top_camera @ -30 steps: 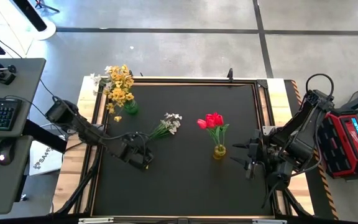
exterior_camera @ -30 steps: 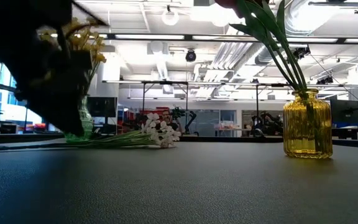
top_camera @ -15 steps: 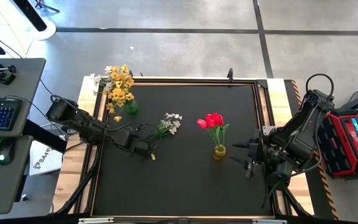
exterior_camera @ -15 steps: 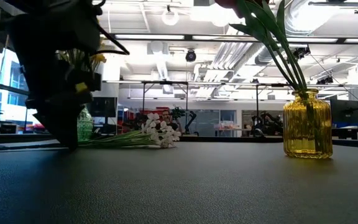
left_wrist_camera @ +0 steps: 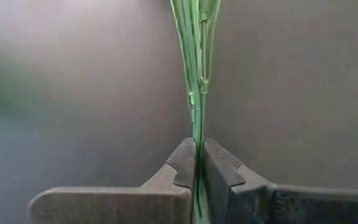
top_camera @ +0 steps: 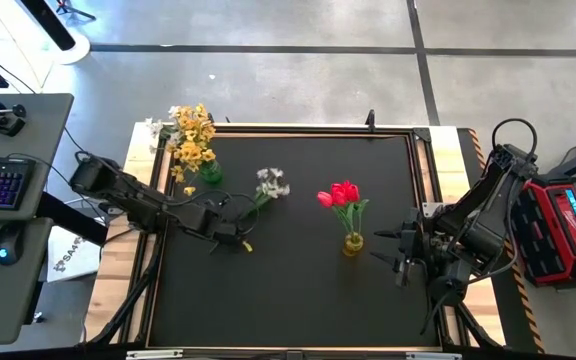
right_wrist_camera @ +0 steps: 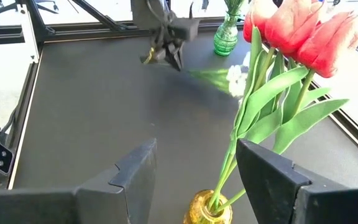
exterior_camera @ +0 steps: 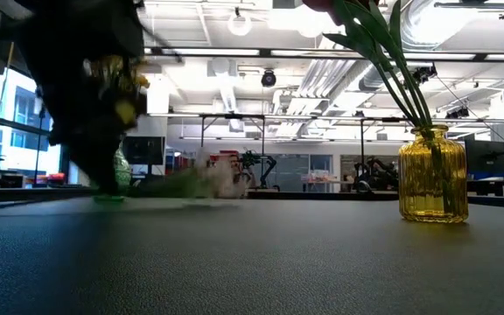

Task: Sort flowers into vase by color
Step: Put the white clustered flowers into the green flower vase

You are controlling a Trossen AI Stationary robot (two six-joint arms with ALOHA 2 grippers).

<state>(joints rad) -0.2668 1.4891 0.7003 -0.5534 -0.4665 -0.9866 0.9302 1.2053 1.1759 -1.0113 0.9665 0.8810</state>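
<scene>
The left gripper (top_camera: 230,238) is clamped on the green stems of the white blossom sprig (top_camera: 271,184), left of the surface's (top_camera: 298,290) middle. Just beyond stands the green vase (top_camera: 210,172) of yellow blossoms (top_camera: 192,130), near the far-left edge. The right gripper (top_camera: 386,245) waits open beside the yellow vase (top_camera: 353,243) of red tulips (top_camera: 343,193). The near half lies bare.

Matt black table mat (top_camera: 298,290) — finely grained; yellow vase (exterior_camera: 433,175) — glossy ribbed glass.
</scene>
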